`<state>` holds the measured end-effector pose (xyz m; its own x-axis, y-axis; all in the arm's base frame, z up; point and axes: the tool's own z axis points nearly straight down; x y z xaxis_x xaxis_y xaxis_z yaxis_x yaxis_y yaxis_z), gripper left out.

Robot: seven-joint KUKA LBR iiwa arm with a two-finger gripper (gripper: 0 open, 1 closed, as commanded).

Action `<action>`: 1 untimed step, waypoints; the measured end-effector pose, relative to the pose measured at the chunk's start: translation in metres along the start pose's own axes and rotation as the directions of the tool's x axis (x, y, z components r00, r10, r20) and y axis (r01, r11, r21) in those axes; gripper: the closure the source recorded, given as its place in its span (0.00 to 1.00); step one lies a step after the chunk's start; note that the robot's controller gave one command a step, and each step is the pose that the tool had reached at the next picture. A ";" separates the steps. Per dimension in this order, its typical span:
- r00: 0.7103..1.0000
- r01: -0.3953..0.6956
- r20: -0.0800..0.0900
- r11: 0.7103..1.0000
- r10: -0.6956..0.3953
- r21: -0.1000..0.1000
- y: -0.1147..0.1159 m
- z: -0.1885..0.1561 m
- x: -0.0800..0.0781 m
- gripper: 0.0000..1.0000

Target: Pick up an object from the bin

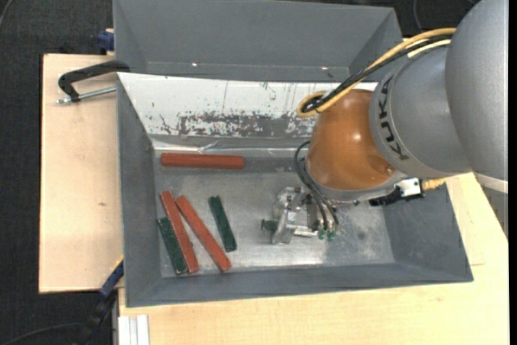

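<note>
Picking step: grasp, by the look of it. The gripper is sitting low over the bare floor of the grey bin, right of ctr, w/ a dark green stick's end showing at its fingers.
Tool state: cannot tell whether it is standing apart or together; the orange wrist cover is hiding much of it.
Task's thing: a green stick, between the fingers. Its end is sticking out toward view's left.
Others: two red sticks and two dark green sticks are lying just beyond it; a red bar is resting along the back wall's foot.
Next move: prob. securing the green stick at the fingers and lifting it.
</note>
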<state>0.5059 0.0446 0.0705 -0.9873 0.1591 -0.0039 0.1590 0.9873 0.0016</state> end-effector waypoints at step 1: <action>0.997 -0.080 0.009 0.997 0.080 -0.006 0.042 -0.133 -0.010 1.00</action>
